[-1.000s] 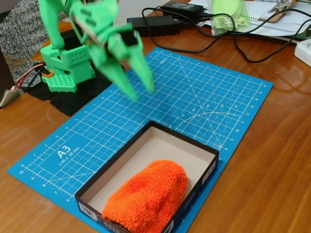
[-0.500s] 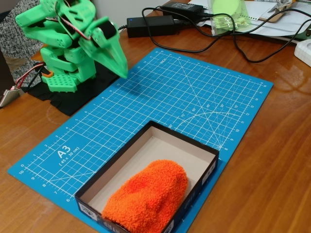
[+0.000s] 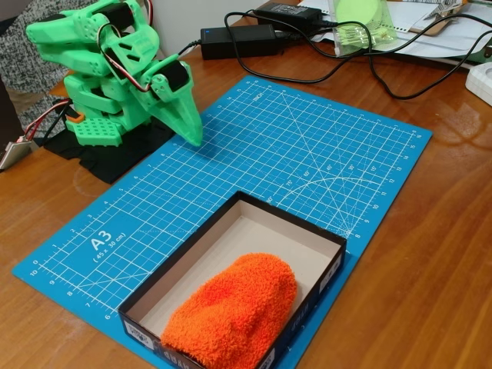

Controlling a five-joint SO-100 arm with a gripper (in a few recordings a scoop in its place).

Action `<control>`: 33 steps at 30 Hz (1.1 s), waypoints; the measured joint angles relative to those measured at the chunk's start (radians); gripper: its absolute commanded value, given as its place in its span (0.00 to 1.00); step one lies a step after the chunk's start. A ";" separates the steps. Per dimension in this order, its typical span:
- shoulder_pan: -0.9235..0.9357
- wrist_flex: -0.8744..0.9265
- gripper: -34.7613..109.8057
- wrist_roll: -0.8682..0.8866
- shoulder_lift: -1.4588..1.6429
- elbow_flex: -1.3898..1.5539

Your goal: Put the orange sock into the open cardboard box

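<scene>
Polished brown wood forms the bench point(image 3: 430, 254), with a tangle of black cables point(image 3: 323, 54) and a black power brick point(image 3: 238, 40) lying along its far edge. On the wood lies a large blue A3 cutting mat with a white grid point(image 3: 307, 146), set at an angle in the fixed view. At the upper left stands the bright green plastic robot arm point(image 3: 100, 77), folded low over its base, which sits on a black cloth point(image 3: 131, 157). Near the bottom of the mat rests the open cardboard box point(image 3: 327, 269), a shallow rectangular tray with dark outer walls and a pale inside. The orange sock point(image 3: 234, 311), a bright fuzzy lump, lies inside the box at its near end, against the near wall, leaving the far half of the floor bare. The green end effector point(image 3: 191, 129) points down at the mat's upper left part, well apart from the box, its fingers pressed together with nothing between them.
</scene>
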 measured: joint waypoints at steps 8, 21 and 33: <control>-0.005 -0.075 0.24 0.063 0.000 0.028; 0.012 -0.075 0.24 0.084 0.000 0.026; 0.006 -0.075 0.24 0.080 0.000 0.026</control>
